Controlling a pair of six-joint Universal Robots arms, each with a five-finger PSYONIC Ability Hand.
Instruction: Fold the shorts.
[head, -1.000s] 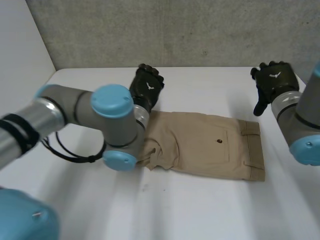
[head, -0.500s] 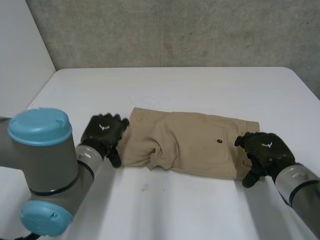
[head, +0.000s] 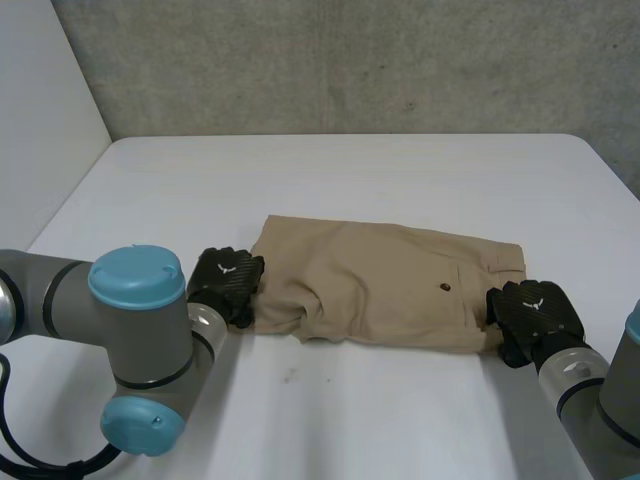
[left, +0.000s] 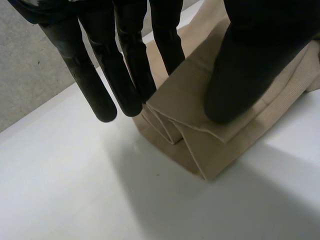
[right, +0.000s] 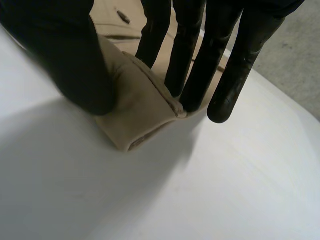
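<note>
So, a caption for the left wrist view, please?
Left hand pinching a corner of the folded tan shorts on the white table.

The white table (head: 400, 170) spreads across the head view, its top smooth and matte. Its far edge meets a grey concrete wall (head: 350, 60), mottled and lightly pitted. Along the table's left side stands a plain white panel (head: 40, 120), which runs back to the corner with the concrete wall. A small dark speck (head: 289, 377) lies on the tabletop toward the near edge. In the left wrist view the bare tabletop (left: 75, 190) runs up to the same grey wall (left: 25, 65). In the right wrist view the tabletop (right: 200, 190) again ends at the wall (right: 302, 50).
</note>
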